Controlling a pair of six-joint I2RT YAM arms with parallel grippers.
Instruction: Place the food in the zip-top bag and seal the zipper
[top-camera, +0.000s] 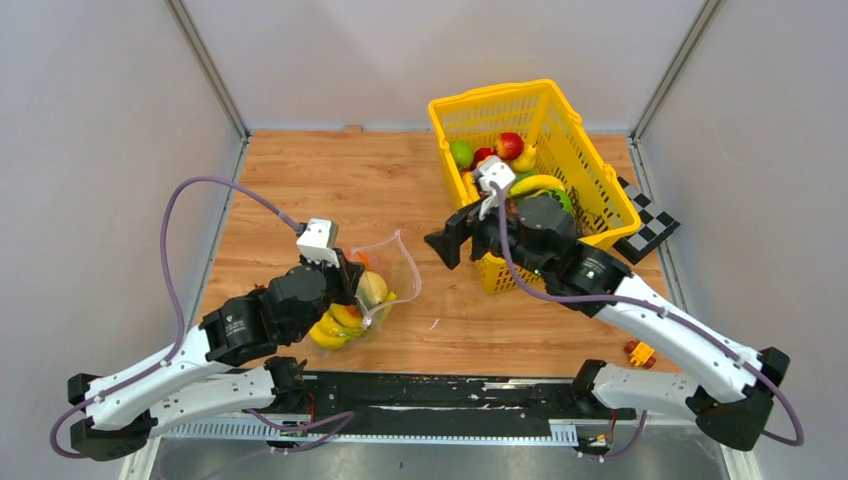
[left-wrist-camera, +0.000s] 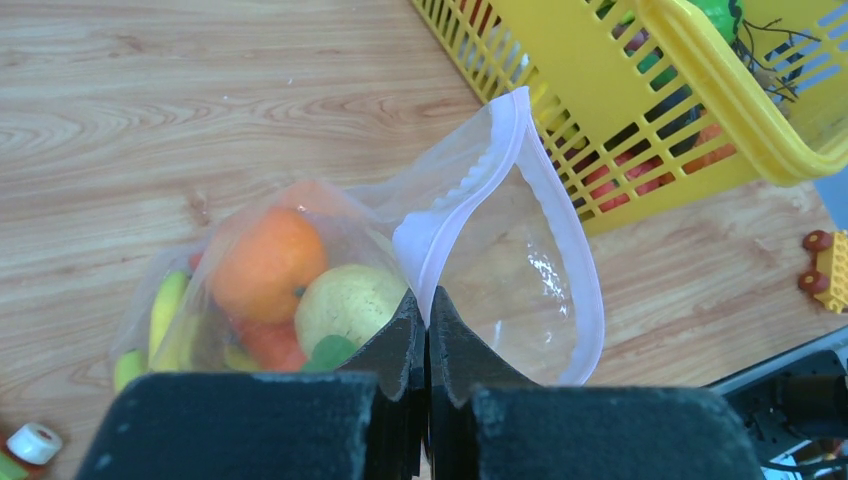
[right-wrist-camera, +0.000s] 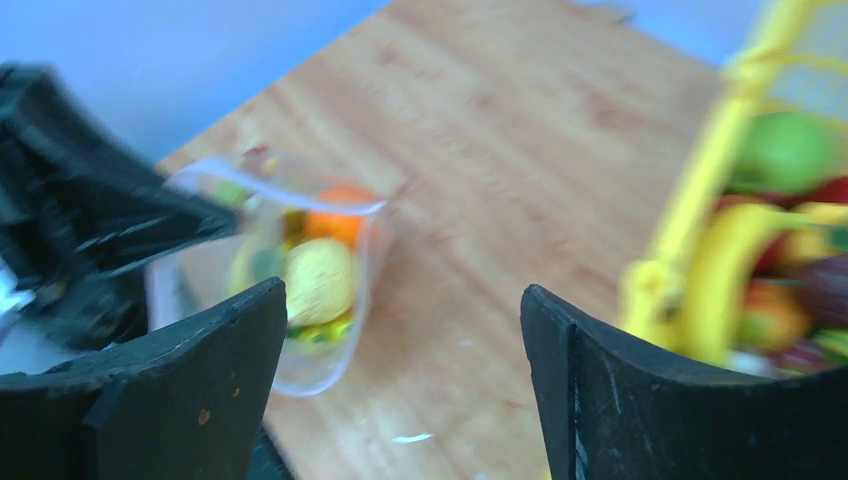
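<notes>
The clear zip-top bag (top-camera: 385, 275) stands open on the wooden table, holding several pieces of food: an orange (left-wrist-camera: 265, 262), a pale melon (left-wrist-camera: 345, 305), bananas (top-camera: 335, 328). My left gripper (left-wrist-camera: 427, 305) is shut on the bag's near rim by the whitish zipper (left-wrist-camera: 540, 170), holding the mouth open. My right gripper (top-camera: 447, 243) is open and empty, hovering between the bag and the yellow basket (top-camera: 590, 170). The bag also shows in the right wrist view (right-wrist-camera: 300, 290), left of the open fingers (right-wrist-camera: 240, 330). More food lies in the basket: a red apple (top-camera: 510, 145), a green piece (top-camera: 461, 153), a banana (top-camera: 537, 184).
The basket stands at the back right of the table. A checkered board (top-camera: 648, 222) lies to its right. A small orange toy (top-camera: 640, 352) lies by the right arm near the front edge. A small white-and-red cap (left-wrist-camera: 33, 443) lies left of the bag.
</notes>
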